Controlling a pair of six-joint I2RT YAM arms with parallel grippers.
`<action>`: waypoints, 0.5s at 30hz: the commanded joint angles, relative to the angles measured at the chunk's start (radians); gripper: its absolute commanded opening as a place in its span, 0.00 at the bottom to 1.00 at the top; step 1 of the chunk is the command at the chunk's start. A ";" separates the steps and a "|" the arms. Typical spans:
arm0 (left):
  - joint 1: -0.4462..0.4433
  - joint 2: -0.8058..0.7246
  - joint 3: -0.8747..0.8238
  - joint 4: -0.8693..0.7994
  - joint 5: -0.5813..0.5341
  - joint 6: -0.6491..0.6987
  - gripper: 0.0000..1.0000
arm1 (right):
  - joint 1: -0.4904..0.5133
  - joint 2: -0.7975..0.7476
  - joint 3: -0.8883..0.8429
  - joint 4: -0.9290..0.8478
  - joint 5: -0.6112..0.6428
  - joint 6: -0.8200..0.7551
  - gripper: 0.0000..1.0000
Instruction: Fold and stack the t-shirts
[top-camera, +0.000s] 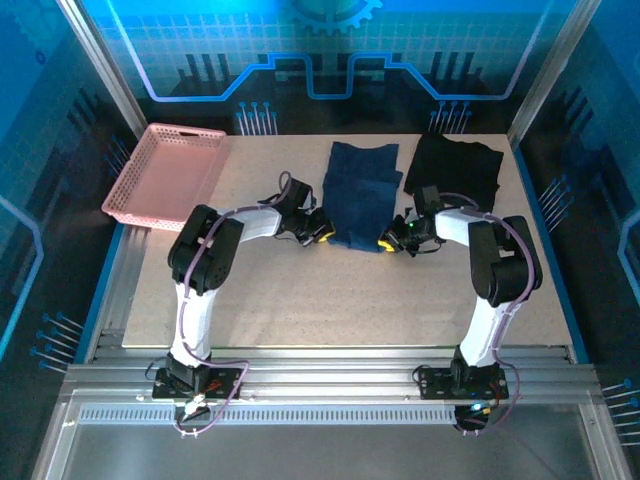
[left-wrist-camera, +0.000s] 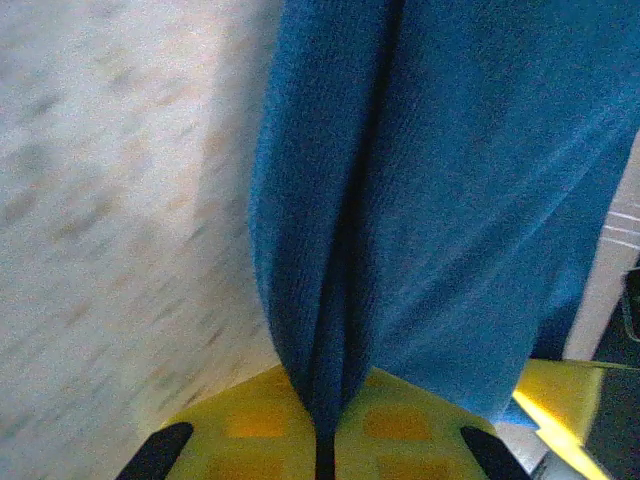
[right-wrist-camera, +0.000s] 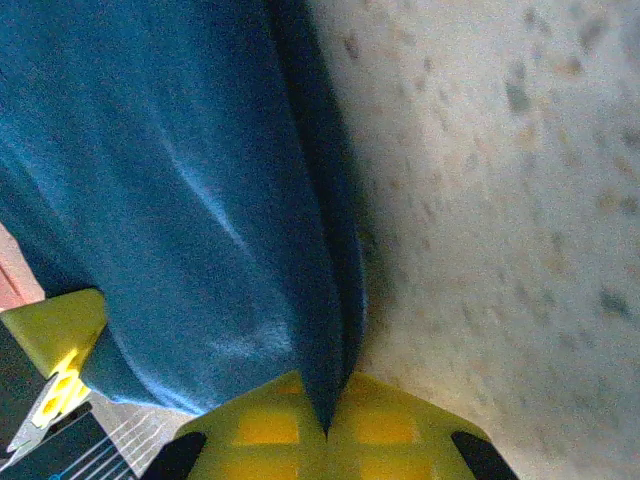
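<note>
Left gripper (top-camera: 322, 238): pinching soft navy blue cloth t-shirt (top-camera: 362, 195) at its near left corner.
Right gripper (top-camera: 385, 243): pinching its near right corner.

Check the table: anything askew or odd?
Nothing spilled or damaged. Pink basket seems to overhang the table's left edge. Left gripper and right gripper pinch near corners of the navy shirt. Black shirt lies folded beside it.

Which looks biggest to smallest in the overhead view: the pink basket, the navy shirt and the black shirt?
1. pink basket, largest.
2. navy shirt and black shirt: too close to rank, since the right arm covers a corner of the black one.
</note>
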 joint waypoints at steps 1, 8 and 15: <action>0.008 -0.154 -0.107 -0.123 -0.039 0.086 0.00 | 0.011 -0.148 -0.052 -0.116 0.016 -0.031 0.00; -0.057 -0.406 -0.422 -0.084 -0.047 0.034 0.00 | 0.117 -0.438 -0.258 -0.220 0.043 0.009 0.00; -0.270 -0.717 -0.670 -0.124 -0.152 -0.172 0.00 | 0.251 -0.851 -0.485 -0.388 0.090 0.130 0.00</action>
